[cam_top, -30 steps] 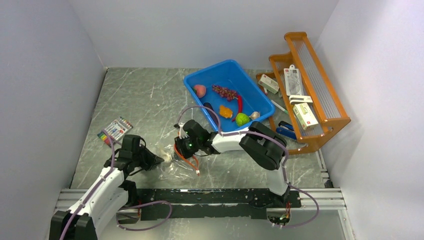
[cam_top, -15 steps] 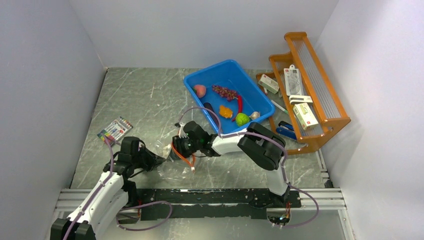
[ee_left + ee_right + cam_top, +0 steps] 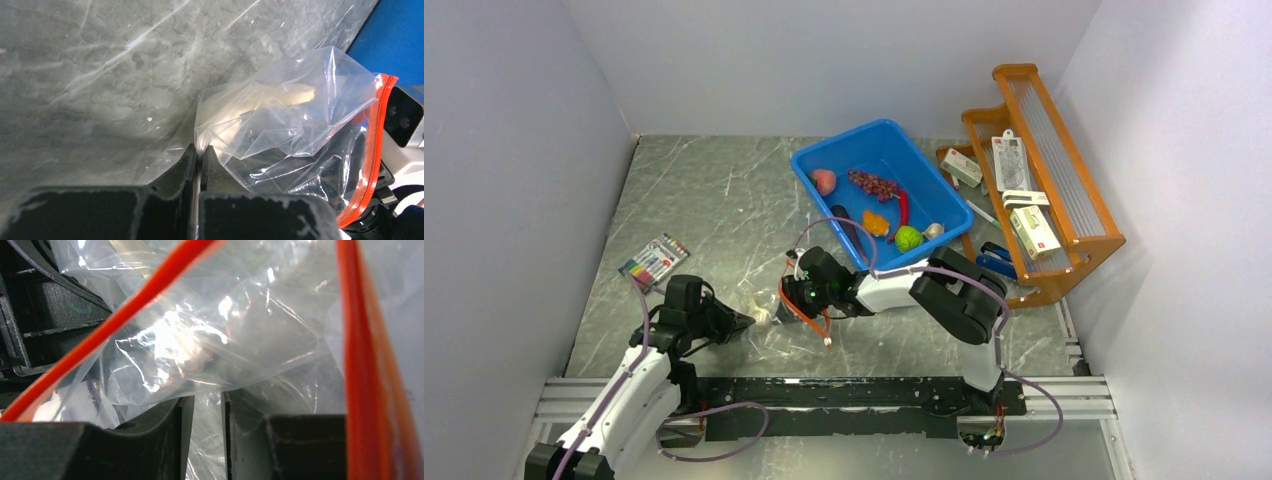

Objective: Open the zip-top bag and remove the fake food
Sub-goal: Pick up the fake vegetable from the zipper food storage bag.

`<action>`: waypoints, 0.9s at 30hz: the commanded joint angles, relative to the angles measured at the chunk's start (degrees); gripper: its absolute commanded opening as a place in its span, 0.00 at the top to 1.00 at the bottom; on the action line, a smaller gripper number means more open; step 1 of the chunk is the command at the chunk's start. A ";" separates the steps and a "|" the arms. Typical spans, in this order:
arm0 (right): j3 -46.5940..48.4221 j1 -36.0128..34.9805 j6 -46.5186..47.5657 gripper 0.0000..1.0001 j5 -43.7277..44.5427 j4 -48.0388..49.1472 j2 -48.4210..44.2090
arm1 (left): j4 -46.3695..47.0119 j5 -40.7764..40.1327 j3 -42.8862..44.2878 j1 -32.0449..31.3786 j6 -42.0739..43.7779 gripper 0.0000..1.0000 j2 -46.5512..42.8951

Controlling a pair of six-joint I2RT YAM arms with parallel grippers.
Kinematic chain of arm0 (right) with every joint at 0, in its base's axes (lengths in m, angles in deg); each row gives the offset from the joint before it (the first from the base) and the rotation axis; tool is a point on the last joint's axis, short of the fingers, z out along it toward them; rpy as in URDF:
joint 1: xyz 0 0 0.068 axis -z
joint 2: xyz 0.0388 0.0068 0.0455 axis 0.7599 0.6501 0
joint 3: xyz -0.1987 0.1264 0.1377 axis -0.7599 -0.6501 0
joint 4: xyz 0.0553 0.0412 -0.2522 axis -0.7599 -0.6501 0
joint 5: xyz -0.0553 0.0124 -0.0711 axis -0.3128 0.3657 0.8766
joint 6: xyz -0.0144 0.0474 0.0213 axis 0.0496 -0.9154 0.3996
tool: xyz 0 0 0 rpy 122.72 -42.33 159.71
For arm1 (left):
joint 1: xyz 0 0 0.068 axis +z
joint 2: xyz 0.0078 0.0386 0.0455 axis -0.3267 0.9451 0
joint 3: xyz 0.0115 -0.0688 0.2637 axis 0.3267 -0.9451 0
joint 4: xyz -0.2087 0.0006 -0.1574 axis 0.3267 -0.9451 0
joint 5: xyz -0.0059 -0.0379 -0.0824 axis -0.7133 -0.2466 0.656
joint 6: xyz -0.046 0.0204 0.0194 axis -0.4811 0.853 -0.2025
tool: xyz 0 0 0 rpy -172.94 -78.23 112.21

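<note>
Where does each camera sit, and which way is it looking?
Top external: high behind the robot, looking down on the table; left arm and right arm show.
Left wrist: on the left arm, looking along the table at the zip-top bag; left fingers pinch it.
Right wrist: on the right arm, nose against the bag; right fingers below.
Both wrist views share the red-orange zip strip.

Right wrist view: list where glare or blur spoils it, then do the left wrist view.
Right wrist view: white glare flares on the clear crinkly plastic zip-top bag, and its red-orange zip strip is smeared out of focus. Left wrist view: the bag is sharp, with soft shadow on the grey marbled table at lower left.
</note>
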 commanded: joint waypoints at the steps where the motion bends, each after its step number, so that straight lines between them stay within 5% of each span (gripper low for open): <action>1: -1.66 0.16 -0.95 0.77 1.93 0.25 -0.80 | -0.85 0.06 -1.38 -0.24 -0.83 0.93 -0.55; 6: -3.31 0.10 -2.72 0.84 7.43 1.44 -2.24 | -2.96 -0.74 -1.87 -0.24 -1.20 0.93 -2.31; 11: 0.61 -0.50 -1.62 0.85 1.89 2.41 2.48 | 0.08 1.60 -3.86 -0.24 -2.51 0.93 -3.71; 22: -1.45 -1.23 -9.99 0.71 -4.20 15.28 8.52 | 4.61 9.54 -8.66 -0.24 -3.46 0.93 -5.44; 27: -2.77 -1.11 -10.06 0.89 -3.11 15.92 6.89 | 3.50 8.66 -8.48 -0.24 -3.55 0.93 -5.60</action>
